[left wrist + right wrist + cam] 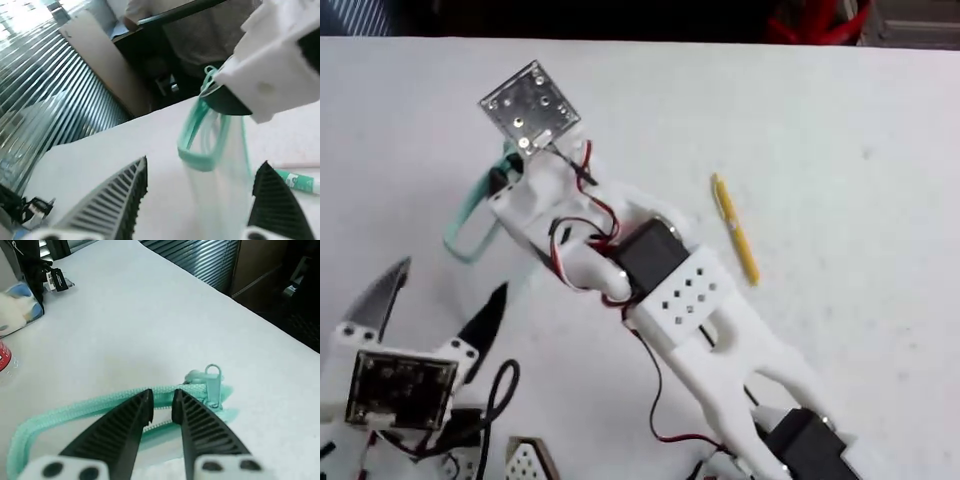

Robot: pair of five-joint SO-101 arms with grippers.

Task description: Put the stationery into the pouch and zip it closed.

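Note:
The clear pouch [460,235] with a mint-green zipper rim lies at the table's left. My right gripper [505,172] is down at its far end, shut on the zipper rim [75,410] just beside the zipper pull [212,385]. From the left wrist view, that right gripper [220,95] holds the pouch's rim [192,150] up. My left gripper [450,280] stands open just in front of the pouch, holding nothing [204,162]. A yellow pen [735,230] lies on the table right of the right arm. A green-and-white stick [300,181] lies by the pouch.
The right arm [690,300] crosses the table's middle from the near right. A bottle with a red label [5,360] and a black item with a tag [50,277] stand far off at the table's side. Bare white table [860,140] spreads to the right.

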